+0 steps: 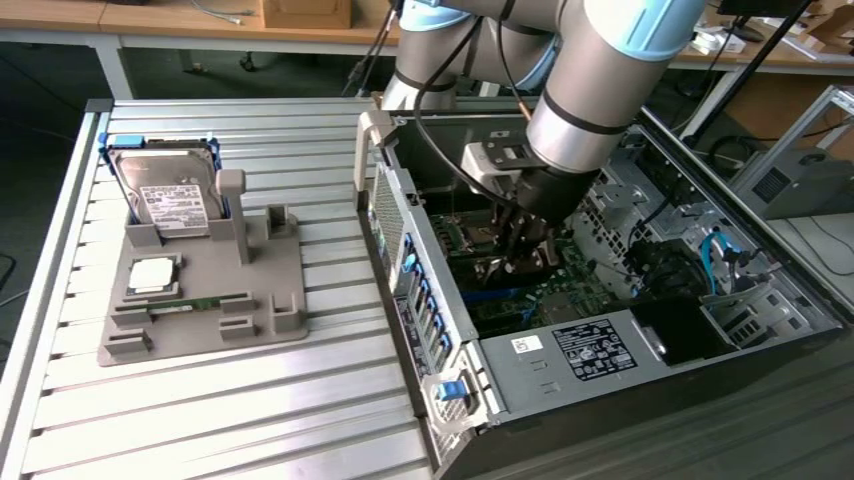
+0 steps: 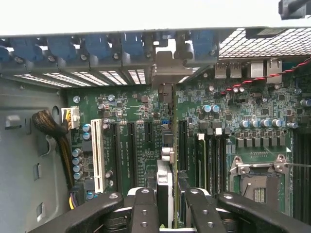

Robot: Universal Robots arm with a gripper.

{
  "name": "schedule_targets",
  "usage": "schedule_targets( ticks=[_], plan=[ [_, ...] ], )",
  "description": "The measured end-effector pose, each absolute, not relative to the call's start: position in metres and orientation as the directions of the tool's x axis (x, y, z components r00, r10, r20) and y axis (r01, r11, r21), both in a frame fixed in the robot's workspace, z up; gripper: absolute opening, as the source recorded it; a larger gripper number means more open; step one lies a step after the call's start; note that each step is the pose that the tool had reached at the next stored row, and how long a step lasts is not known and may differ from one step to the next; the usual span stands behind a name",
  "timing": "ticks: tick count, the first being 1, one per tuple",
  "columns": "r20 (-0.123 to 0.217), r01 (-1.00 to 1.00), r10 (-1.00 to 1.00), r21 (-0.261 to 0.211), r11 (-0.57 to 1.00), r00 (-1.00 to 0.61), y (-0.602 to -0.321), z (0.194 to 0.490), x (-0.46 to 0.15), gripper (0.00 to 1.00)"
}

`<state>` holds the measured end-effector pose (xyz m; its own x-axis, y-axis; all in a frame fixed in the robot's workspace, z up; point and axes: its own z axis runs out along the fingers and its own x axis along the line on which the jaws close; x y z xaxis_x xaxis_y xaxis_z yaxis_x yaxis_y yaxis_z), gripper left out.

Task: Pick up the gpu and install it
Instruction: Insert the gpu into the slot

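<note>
End effector (image 2: 165, 206) lowered inside open case (image 1: 400, 215), frame centre, clamped on gpu (image 2: 165, 182) held edge-on, upright, bracket toward rear slots to align over motherboard (image 2: 141, 141).

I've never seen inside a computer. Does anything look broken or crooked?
Nothing stands out. The tool holds the gpu edge-on over the motherboard inside the open case. The hard drive stands upright in its grey holder.

White labels on hard drive (image 1: 171, 207), PSU (image 1: 599, 347) — txt illegible
</note>
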<state>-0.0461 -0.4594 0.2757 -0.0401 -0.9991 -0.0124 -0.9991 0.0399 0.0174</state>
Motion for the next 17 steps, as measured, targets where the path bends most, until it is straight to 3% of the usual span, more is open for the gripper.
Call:
schedule_targets(
  ticks=[17],
  plan=[
    [-0.012, -0.999, -0.999, 0.017, 0.040, -0.040, -0.4594, 0.2688, -0.0537, 0.27]
  ],
)
